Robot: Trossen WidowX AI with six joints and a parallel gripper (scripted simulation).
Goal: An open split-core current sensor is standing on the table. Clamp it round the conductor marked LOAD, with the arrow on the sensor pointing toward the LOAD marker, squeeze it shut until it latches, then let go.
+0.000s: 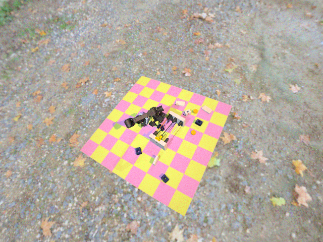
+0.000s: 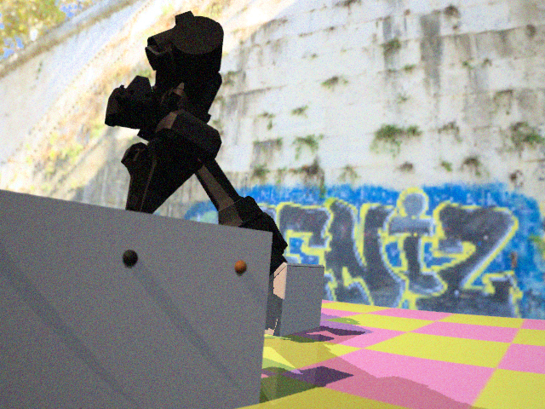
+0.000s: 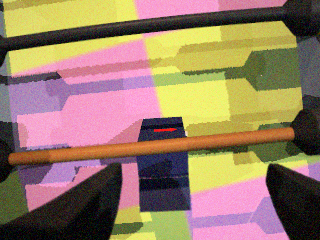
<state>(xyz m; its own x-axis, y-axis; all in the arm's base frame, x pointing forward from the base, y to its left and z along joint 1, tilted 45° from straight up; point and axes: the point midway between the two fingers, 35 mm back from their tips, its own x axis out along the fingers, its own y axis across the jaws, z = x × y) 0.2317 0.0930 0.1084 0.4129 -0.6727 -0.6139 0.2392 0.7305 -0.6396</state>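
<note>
The dark navy sensor (image 1: pixel 160 127) (image 3: pixel 162 166) stands below the orange conductor (image 3: pixel 90 152), which crosses in front of it in the wrist view; its red arrow (image 3: pixel 165 130) points right. Whether its jaw is open is hard to tell. The black conductor (image 3: pixel 150 26) runs behind the orange one. The yellow LOAD marker (image 1: pixel 158 138) is at the near end block in the top view. My gripper (image 3: pixel 195 169) is open and empty, its fingertips either side of the sensor and nearer the camera. In the exterior view its tips are hidden behind the grey end block.
The conductors run between two end blocks (image 1: pixel 178 119) (image 1: pixel 161 143) (image 2: pixel 197 308). Navy blocks (image 1: pixel 138 150) (image 1: pixel 164 178) (image 1: pixel 199 122), orange discs (image 1: pixel 195 111) (image 1: pixel 193 132), a white cube (image 1: pixel 186 112) and pale blocks (image 1: pixel 179 103) (image 1: pixel 206 109) (image 1: pixel 155 160) lie around on the checkered top.
</note>
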